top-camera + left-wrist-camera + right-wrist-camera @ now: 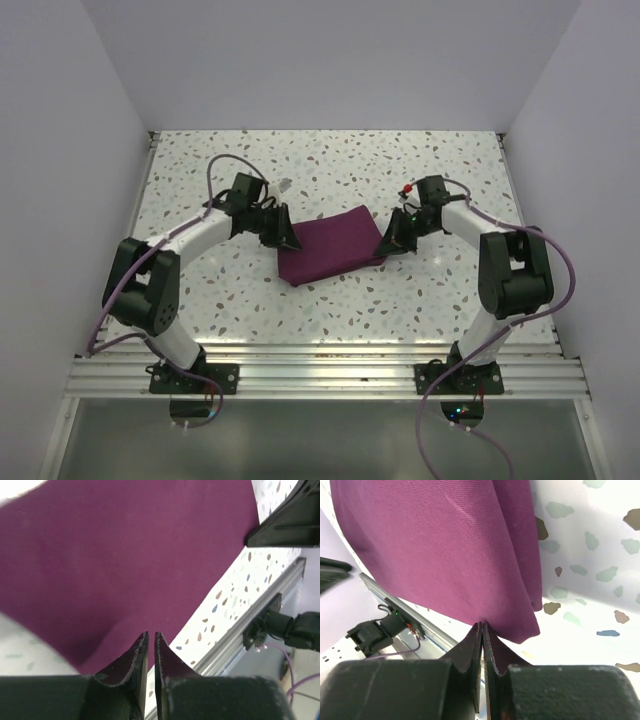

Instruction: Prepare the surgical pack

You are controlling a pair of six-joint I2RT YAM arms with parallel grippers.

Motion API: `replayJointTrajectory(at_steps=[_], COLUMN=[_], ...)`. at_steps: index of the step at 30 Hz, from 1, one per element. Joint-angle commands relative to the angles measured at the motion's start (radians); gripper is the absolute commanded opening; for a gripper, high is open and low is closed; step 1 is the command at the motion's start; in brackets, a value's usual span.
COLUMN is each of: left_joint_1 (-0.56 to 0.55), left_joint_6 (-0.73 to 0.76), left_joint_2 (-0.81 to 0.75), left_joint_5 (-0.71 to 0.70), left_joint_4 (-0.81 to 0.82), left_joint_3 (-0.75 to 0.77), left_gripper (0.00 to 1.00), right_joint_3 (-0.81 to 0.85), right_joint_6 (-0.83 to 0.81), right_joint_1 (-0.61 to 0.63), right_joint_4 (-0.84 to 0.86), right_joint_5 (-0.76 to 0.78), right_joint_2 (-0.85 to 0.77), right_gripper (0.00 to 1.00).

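Two claws: the left gripper (283, 230), jaws all but closed, is empty above the left end of the one surgical pack (330, 247), a folded plum bundle at frame centre. The right gripper (390, 240) is clamped on its right edge. A speckled table (330, 165) lies around them.

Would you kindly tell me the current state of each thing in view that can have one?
purple cloth: folded into a compact bundle, resting on the table, pinched at one end.
left tool: nearly shut, empty, above the purple cloth.
right tool: shut on the purple cloth's right edge.
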Motion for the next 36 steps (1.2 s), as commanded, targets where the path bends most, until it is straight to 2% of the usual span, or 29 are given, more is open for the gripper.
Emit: replayJointTrajectory(at_steps=[1, 5, 12, 17, 20, 26, 28, 29, 30, 31, 34, 36], left_joint_1=[-0.025, -0.030, -0.038, -0.036, -0.038, -0.038, -0.038, -0.038, -0.036, -0.038, -0.038, -0.038], left_joint_6=[-0.021, -0.015, 0.012, 0.020, 0.029, 0.052, 0.061, 0.066, 0.072, 0.072, 0.080, 0.084], left_joint_2=[0.049, 0.085, 0.127, 0.150, 0.168, 0.193, 0.193, 0.188, 0.175, 0.165, 0.129, 0.106], left_joint_5=[0.093, 0.108, 0.095, 0.072, 0.067, 0.036, 0.030, 0.027, 0.026, 0.024, 0.024, 0.018], left_joint_4=[0.077, 0.068, 0.017, 0.006, -0.003, -0.012, -0.014, -0.017, -0.018, -0.018, -0.031, -0.052], left_joint_3=[-0.011, -0.006, -0.006, -0.035, -0.044, -0.069, -0.077, -0.077, -0.077, -0.077, -0.070, -0.060], left_gripper=[0.12, 0.06, 0.03, 0.01, 0.00, 0.00, 0.00, 0.00, 0.00, 0.01, 0.13, 0.19], right_joint_3=[-0.024, -0.047, -0.074, -0.071, -0.082, -0.062, -0.056, -0.056, -0.059, -0.062, -0.061, -0.062], right_joint_6=[-0.029, -0.017, -0.003, 0.000, 0.028, 0.034, 0.028, 0.025, 0.022, 0.013, -0.010, -0.013], right_joint_1=[-0.013, -0.015, -0.013, -0.019, -0.022, -0.030, -0.035, -0.035, -0.035, -0.036, -0.035, -0.036], right_joint_4=[-0.011, 0.021, 0.059, 0.090, 0.143, 0.115, 0.093, 0.085, 0.085, 0.084, 0.072, 0.079], right_joint_5=[0.021, 0.030, 0.051, 0.184, 0.212, 0.346, 0.324, 0.315, 0.300, 0.263, 0.164, 0.137], right_joint_2=[-0.050, -0.040, -0.042, 0.009, 0.023, 0.029, 0.015, 0.003, -0.023, -0.034, -0.063, -0.076], right_gripper=[0.06, 0.06, 0.06, 0.06, 0.06, 0.06, 0.09, 0.14, 0.29, 0.33, 0.48, 0.50])
